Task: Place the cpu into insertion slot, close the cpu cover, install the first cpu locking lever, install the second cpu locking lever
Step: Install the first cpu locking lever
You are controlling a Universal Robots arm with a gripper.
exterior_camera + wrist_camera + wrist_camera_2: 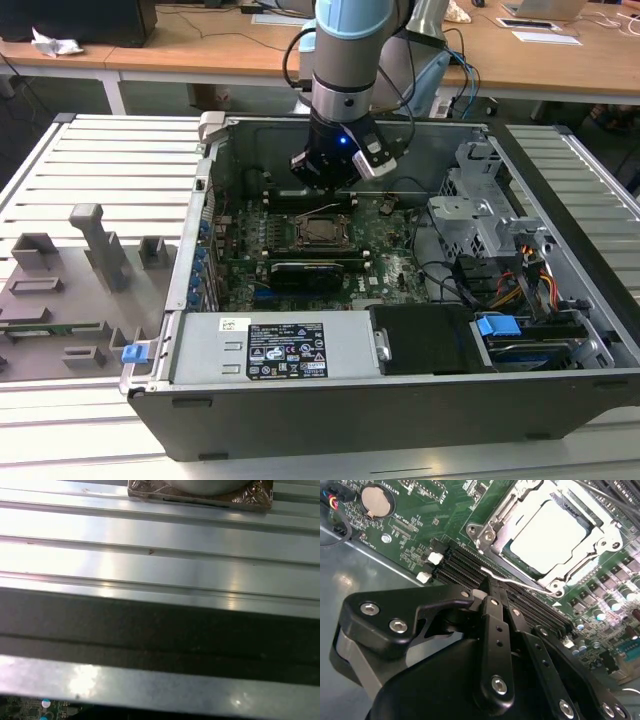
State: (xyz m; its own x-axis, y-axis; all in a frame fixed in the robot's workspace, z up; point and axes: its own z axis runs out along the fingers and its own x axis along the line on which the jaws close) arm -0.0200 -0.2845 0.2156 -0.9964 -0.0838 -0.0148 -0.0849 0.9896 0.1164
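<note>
The cpu (547, 532) lies flat in the insertion slot (506, 546), its pale metal top showing through the window of the cpu cover (496, 511), which is folded down over it. A thin wire locking lever (520, 584) slants up from the socket's corner out over the memory slots. My gripper (489, 591) is shut, its black fingertips right at this lever's free end; touching or just apart I cannot tell. In the exterior view the gripper (333, 190) hangs over the socket's far edge, just above the cpu (322, 231).
Black memory slots (465, 560) and a coin battery (374, 500) lie near the socket. A black card (305, 270), a power supply (270, 345) and a drive cage (480, 205) crowd the case. Grey fixtures (90, 250) stand at the exterior view's left.
</note>
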